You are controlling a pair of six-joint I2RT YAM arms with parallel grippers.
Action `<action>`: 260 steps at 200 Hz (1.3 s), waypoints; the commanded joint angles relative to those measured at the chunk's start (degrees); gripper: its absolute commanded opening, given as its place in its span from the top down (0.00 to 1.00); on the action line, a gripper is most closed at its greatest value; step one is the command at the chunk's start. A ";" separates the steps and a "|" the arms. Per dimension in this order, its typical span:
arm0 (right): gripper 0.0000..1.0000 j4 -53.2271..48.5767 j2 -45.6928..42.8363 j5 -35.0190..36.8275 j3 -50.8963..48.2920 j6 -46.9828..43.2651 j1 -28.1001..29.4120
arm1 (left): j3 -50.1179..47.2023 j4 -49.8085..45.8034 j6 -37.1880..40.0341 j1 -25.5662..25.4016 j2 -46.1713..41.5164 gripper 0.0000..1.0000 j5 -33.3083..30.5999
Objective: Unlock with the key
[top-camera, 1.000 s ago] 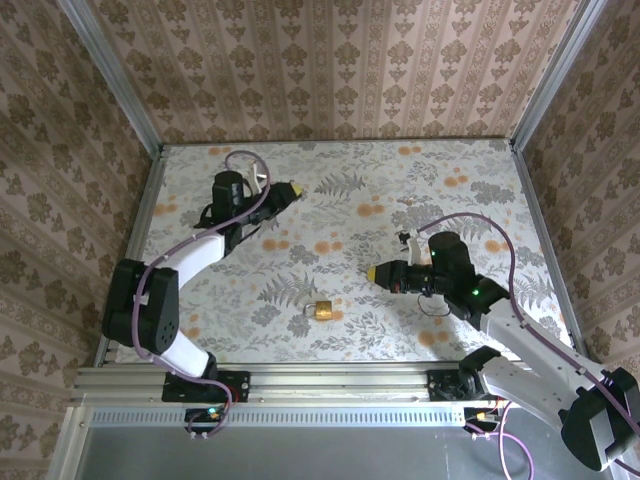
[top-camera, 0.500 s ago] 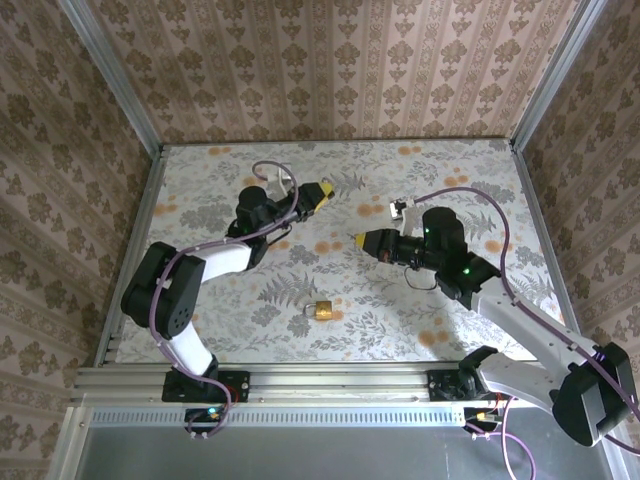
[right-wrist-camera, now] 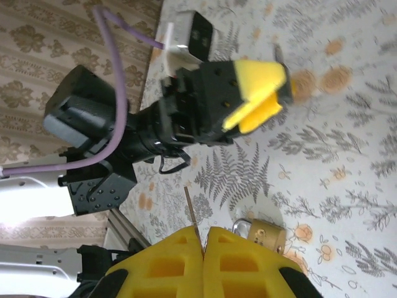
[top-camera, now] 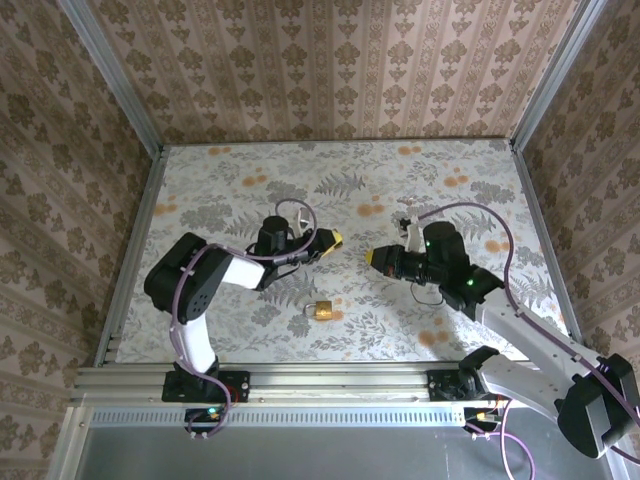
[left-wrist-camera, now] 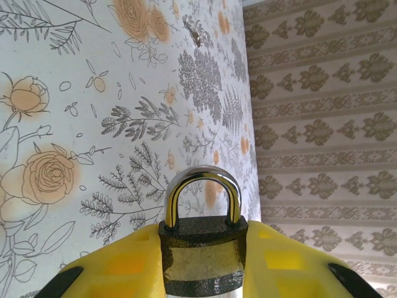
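My left gripper (left-wrist-camera: 201, 228) is shut on a dark speckled padlock (left-wrist-camera: 200, 261). Its silver shackle (left-wrist-camera: 201, 180) sticks out past the yellow pads. In the top view this gripper (top-camera: 334, 240) hovers over the middle of the table, pointing right. My right gripper (right-wrist-camera: 203, 239) is shut on the key (right-wrist-camera: 191, 211), and the thin blade juts out from between the pads. In the top view the right gripper (top-camera: 372, 257) faces the left one across a small gap. From the right wrist, the left gripper (right-wrist-camera: 260, 93) shows ahead of the key.
A brass padlock (top-camera: 321, 309) lies on the floral table near the front edge, below both grippers, and it also shows by my right fingers (right-wrist-camera: 263, 233). A small metal thing (left-wrist-camera: 197, 34) lies farther back. Papered walls enclose the table.
The left arm has folded in, carrying its padlock from the back left to the table's middle. The right gripper went up and left, then came back a little, still facing left.
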 commanded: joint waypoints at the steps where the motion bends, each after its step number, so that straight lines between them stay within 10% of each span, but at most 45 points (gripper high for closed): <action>1: 1.00 8.79 -2.07 -0.07 -2.21 5.44 -0.24 | 1.53 18.38 -5.17 -1.26 -1.84 1.00 -2.37; 89: 1.00 29.01 -2.27 0.25 5.79 15.56 -3.10 | 16.54 18.20 -1.78 -2.51 -15.36 1.00 -5.00; 176: 1.00 76.07 26.36 -2.91 27.42 45.79 -4.02 | 34.19 18.54 1.58 3.29 -20.10 1.00 -1.52; 260: 1.00 77.68 37.27 -8.57 45.14 55.45 -0.58 | 53.43 18.63 -2.62 5.01 -12.94 1.00 9.23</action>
